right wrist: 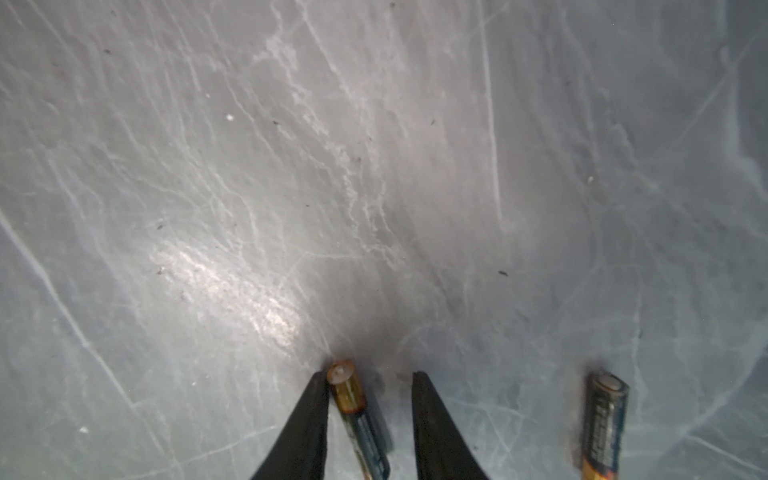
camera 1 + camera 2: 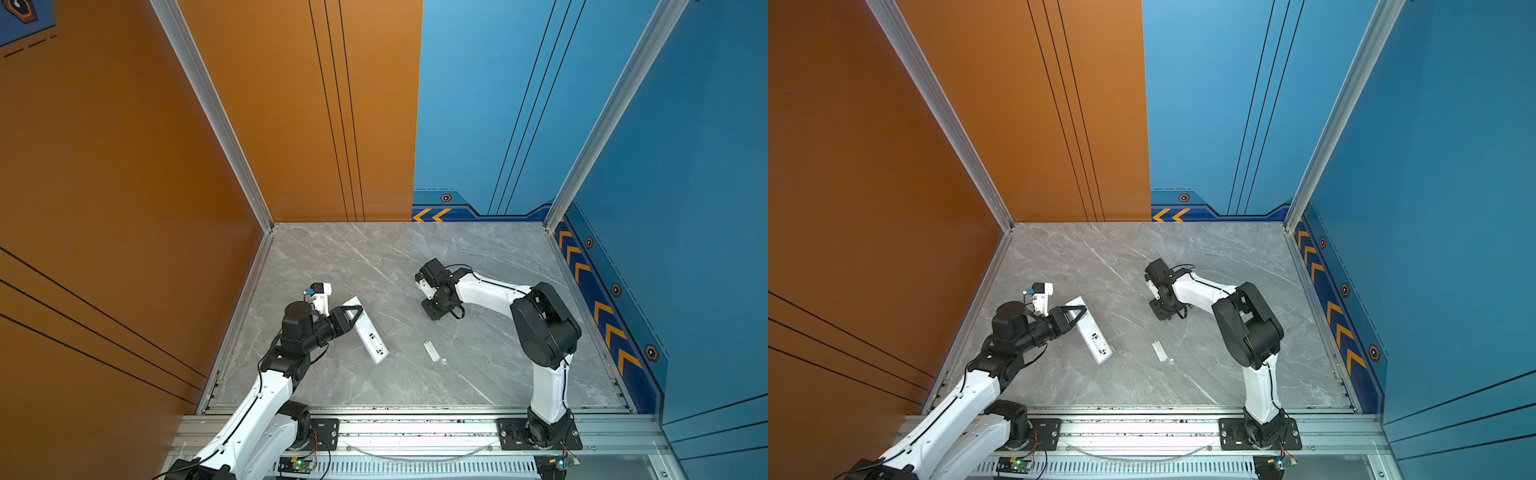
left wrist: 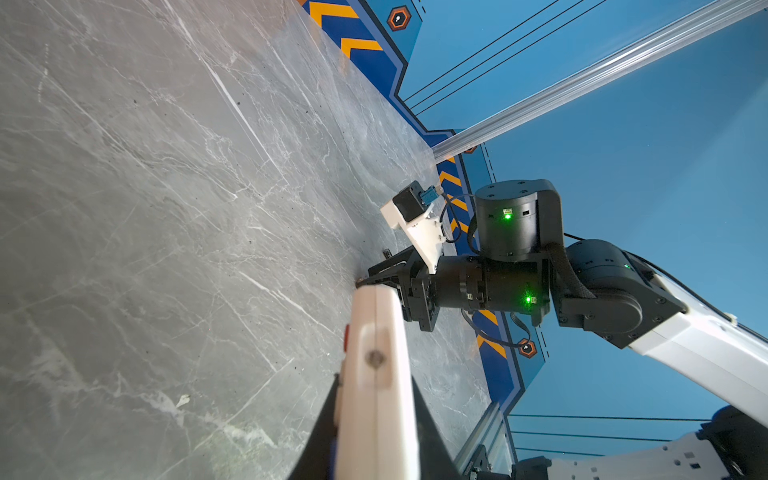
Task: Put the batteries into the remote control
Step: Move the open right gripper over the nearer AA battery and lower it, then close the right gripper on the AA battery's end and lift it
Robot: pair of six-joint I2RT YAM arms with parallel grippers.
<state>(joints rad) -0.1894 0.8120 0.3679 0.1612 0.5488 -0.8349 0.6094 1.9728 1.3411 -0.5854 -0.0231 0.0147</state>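
On the table, past mid toward the back, found R gripper tips-down, jaws part-spread astride a battery, not yet pinching. Saw one finger touching it near the copper nub end; other finger clear of it, gap on that side. Read the long axis as running roughly along the fingers, slightly slanted, nub end out by the tips, i.e. crosswise to the squeeze. Judged a straight close enough to seat it, w/ risk of rolling or skewing if shoved by one finger first. Spotted 2nd battery outside the jaws, beyond the clear finger, approx parallel, flat on the table. Couldn't see either in the top views: hidden under R wrist.

Found L gripper pinching the remote near its far end; couldn't tell if lifted or resting. Saw remote back-up, long axis diagonal, open bay at the free end; bay looked empty, tho small in view. Placed remote well apart from R gripper, leftward & nearer the front in both top views; cover loose on the table near the free end. Judged R arm far nearer the batteries, L arm busy steadying. Step in hand: first pick-up; nothing loaded yet.
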